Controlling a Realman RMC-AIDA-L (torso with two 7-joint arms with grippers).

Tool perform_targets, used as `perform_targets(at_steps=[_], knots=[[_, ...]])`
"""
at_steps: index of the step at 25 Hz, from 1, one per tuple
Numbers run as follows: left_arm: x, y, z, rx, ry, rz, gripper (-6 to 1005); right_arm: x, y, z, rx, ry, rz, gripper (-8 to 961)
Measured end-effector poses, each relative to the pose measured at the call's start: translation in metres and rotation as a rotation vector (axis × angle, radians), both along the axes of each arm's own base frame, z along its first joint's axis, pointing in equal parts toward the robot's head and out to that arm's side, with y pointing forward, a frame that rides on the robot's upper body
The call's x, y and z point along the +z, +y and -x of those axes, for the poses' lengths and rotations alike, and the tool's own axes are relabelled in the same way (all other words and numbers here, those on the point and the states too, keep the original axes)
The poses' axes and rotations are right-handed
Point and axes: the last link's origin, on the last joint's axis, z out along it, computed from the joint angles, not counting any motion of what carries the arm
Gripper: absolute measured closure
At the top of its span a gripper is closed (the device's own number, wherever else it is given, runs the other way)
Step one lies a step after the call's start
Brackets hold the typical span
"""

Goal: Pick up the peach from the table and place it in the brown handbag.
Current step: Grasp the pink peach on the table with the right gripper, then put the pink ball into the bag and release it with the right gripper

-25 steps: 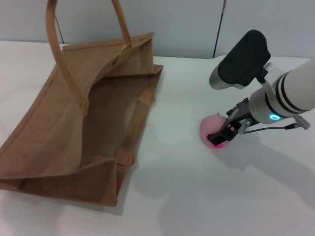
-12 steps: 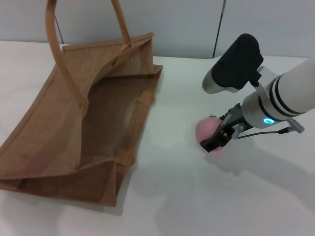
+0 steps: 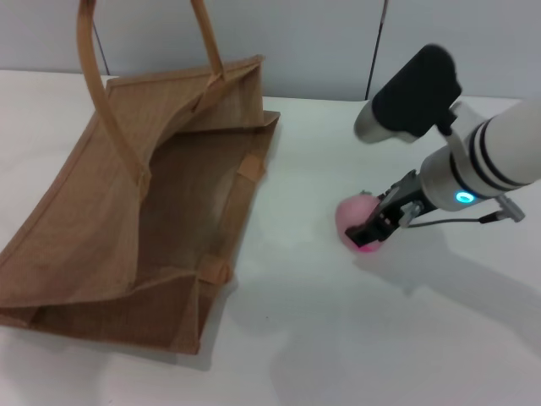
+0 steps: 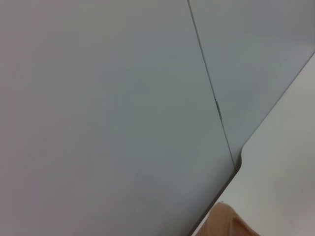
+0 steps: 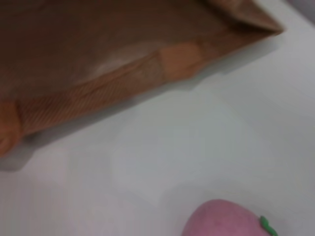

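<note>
The pale-pink peach (image 3: 352,216) is between the open dark fingers of my right gripper (image 3: 370,232), on the white table (image 3: 338,338), with its shadow below it. It lies to the right of the brown handbag (image 3: 127,211), which stands open with its two handles up. In the right wrist view the peach (image 5: 224,221) with a small green tip shows close by, and the handbag's rim (image 5: 123,73) lies beyond it. My left gripper is out of view.
A grey wall panel (image 3: 296,42) stands behind the table's far edge. The left wrist view shows that wall (image 4: 98,98) and a tan bit of handbag handle (image 4: 227,223). White tabletop lies between the peach and the handbag.
My right gripper has begun to close on the peach. The handbag has not moved.
</note>
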Motion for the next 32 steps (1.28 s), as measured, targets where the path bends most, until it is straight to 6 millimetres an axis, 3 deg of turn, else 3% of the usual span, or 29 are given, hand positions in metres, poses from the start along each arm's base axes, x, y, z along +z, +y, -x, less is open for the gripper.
perform_targets(at_steps=[10, 24, 32], knots=[[0.001, 0.0, 0.0, -0.001, -0.002, -0.006, 891, 0.005, 0.006, 0.01, 0.03, 0.031, -0.026, 291], [0.004, -0.001, -0.011, -0.051, -0.003, -0.025, 891, -0.002, 0.004, 0.063, 0.139, 0.257, 0.014, 362], [0.001, 0.0, -0.023, -0.093, -0.016, -0.012, 891, -0.01, 0.001, 0.075, 0.184, 0.314, 0.038, 392]])
